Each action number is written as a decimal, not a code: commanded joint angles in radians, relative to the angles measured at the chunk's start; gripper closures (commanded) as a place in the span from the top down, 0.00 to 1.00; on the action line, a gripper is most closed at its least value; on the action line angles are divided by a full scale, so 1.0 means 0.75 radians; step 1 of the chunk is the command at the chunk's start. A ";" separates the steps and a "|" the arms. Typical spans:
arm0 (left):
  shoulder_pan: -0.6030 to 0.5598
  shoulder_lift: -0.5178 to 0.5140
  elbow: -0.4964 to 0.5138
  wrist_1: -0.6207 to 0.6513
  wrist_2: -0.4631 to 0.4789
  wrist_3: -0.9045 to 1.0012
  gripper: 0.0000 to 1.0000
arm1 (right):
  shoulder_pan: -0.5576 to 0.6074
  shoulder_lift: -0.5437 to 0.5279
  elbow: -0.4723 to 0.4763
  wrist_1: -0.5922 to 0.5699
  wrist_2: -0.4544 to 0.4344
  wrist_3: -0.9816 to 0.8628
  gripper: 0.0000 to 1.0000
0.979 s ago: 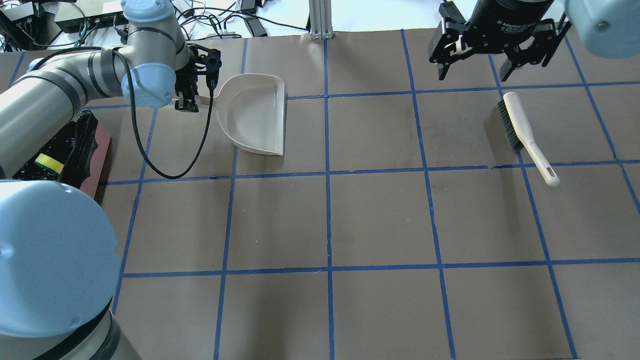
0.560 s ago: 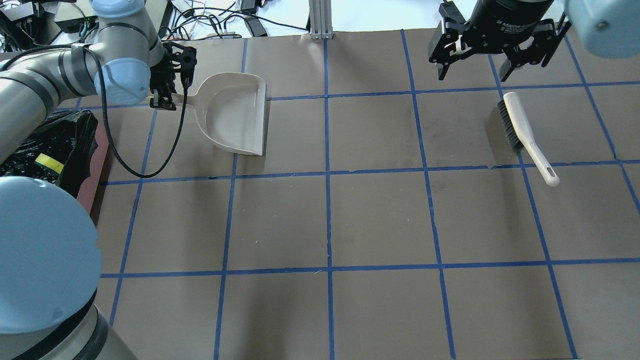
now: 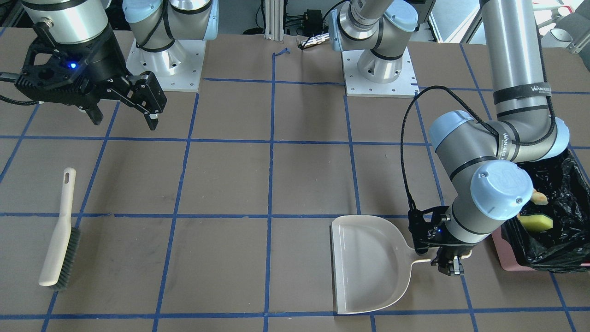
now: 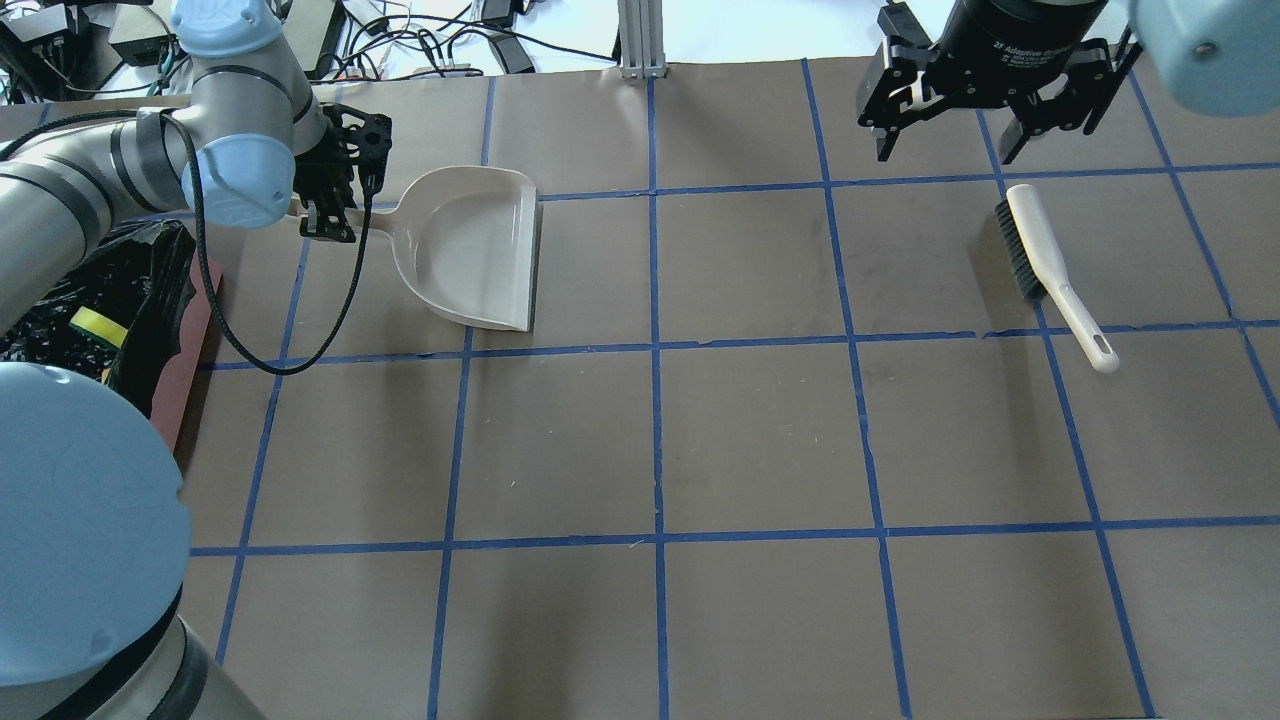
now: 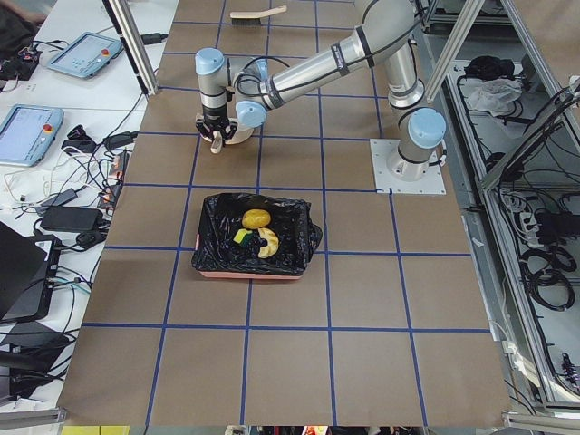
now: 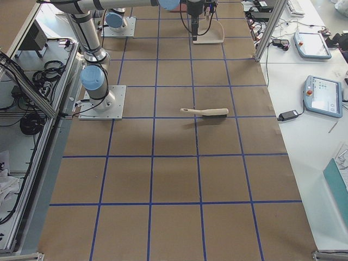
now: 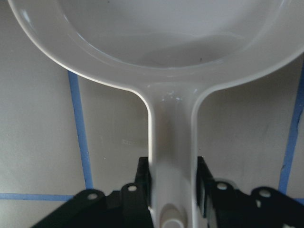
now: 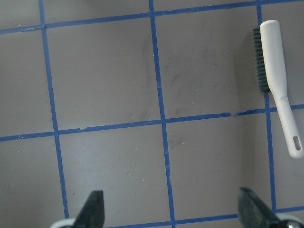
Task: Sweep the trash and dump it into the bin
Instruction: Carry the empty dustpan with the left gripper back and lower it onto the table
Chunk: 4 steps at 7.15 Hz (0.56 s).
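My left gripper (image 4: pixel 335 215) (image 3: pixel 447 265) is shut on the handle of the beige dustpan (image 4: pixel 475 250) (image 3: pixel 368 267); the wrist view shows both fingers (image 7: pixel 142 183) clamping the handle. The pan (image 7: pixel 171 38) is empty and level, low at the table. The bin (image 4: pixel 190 340) (image 3: pixel 500 246) (image 5: pixel 245 275), pink with a black bag, stands beside my left arm. The trash lies in it: a yellow sponge (image 4: pixel 98 327) (image 3: pixel 537 222), a potato (image 5: pixel 256 218) and a cream slice (image 5: pixel 268 243). My right gripper (image 4: pixel 945 150) (image 3: pixel 124 121) (image 8: pixel 173 209) hangs open and holds nothing.
A cream hand brush (image 4: pixel 1040 250) (image 3: pixel 60 240) (image 8: pixel 275 71) (image 6: pixel 209 112) with dark bristles lies flat on the table just below my right gripper. Blue tape lines grid the brown table. Cables and electronics crowd the far edge behind the left arm.
My left gripper has carried the dustpan leftward, toward the bin side, then a little nearer the robot. The right gripper and the brush have not moved.
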 commanded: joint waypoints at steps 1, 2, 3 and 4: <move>0.010 -0.001 -0.005 0.002 0.010 0.003 0.44 | 0.000 0.004 0.000 0.000 0.000 0.001 1.00; 0.010 -0.001 -0.001 0.002 0.008 0.003 0.48 | 0.000 0.000 0.000 0.000 0.000 0.003 1.00; 0.006 -0.001 -0.003 0.002 0.002 -0.007 0.54 | 0.000 0.004 0.000 0.000 0.000 0.001 1.00; 0.006 0.001 0.003 0.006 0.008 -0.009 0.66 | 0.000 0.004 0.000 0.000 0.000 0.003 1.00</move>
